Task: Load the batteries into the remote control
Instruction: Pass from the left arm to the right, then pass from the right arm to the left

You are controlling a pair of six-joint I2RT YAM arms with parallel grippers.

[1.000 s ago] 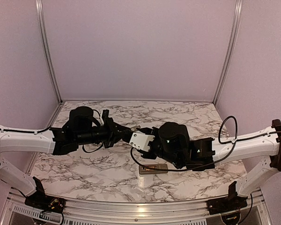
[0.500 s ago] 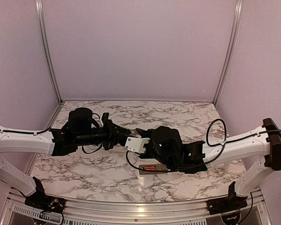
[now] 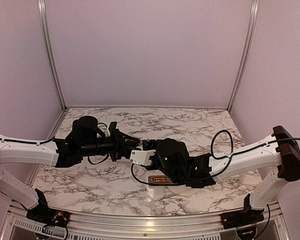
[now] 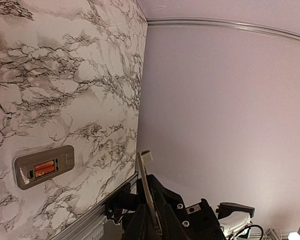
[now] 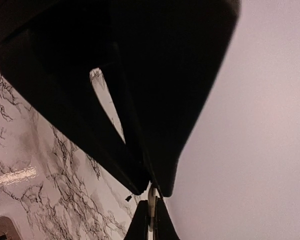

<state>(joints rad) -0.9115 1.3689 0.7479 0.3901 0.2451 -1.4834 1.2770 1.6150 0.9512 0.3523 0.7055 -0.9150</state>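
left end effector (image 3: 133,141) | horizontal, pinching plate (image 4: 144,170) | right end effector (image 3: 146,143) | opposite, closed

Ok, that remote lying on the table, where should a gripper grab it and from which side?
Pinch the remote control across its two long edges, at the plain end, coming straight down from above. It lies flat on the table, back up, so probably only those slim sides are free, and the open recess shows the batteries.

No legible text anywhere.
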